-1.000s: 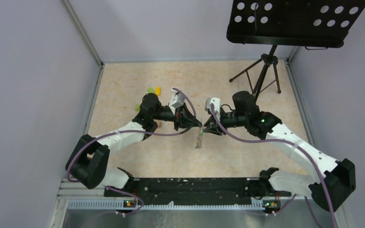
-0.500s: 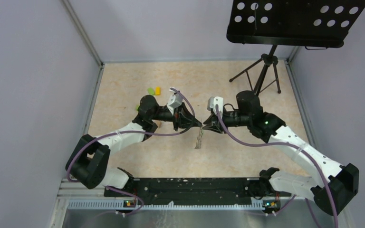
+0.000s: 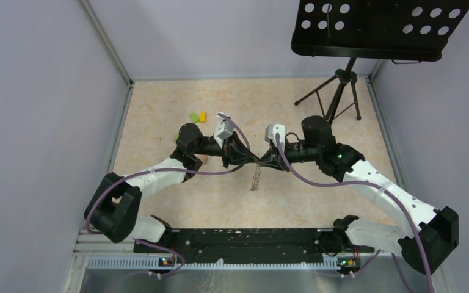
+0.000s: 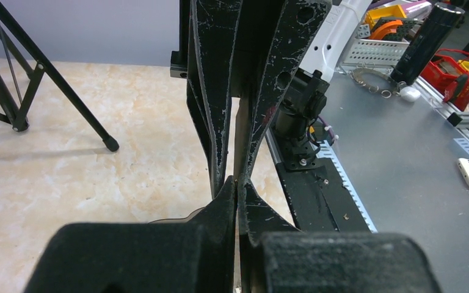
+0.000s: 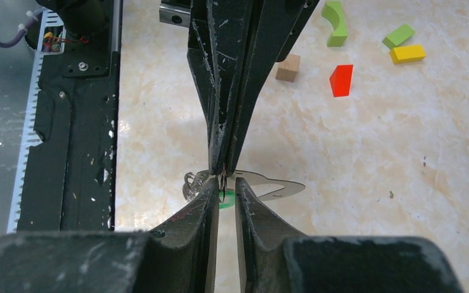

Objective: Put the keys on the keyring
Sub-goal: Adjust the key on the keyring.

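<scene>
My two grippers meet tip to tip above the middle of the floor. The left gripper (image 3: 257, 162) (image 4: 238, 183) is shut on the thin dark keyring (image 5: 223, 176), which shows only as fine wire at its fingertips (image 5: 218, 160). Silver keys (image 3: 256, 180) (image 5: 192, 186) hang below the pinch, one with a green tag (image 5: 226, 199). The right gripper (image 3: 263, 163) (image 5: 224, 183) faces it, jaws a narrow gap apart. The ring's wire lies just inside that gap, against the left-hand fingertip (image 5: 210, 188). The rest of the ring is hidden behind the fingers.
A black music stand's tripod (image 3: 337, 91) stands at the back right. Coloured blocks (image 3: 198, 116) lie behind the left arm, among them a red one (image 5: 341, 80), a green one (image 5: 334, 15) and a wooden cube (image 5: 287, 67). The black base rail (image 3: 244, 238) runs along the near edge.
The right gripper's jaws have narrowed around the ring's wire. The right wrist has shifted slightly. The left gripper stays shut and the keys still hang below.
</scene>
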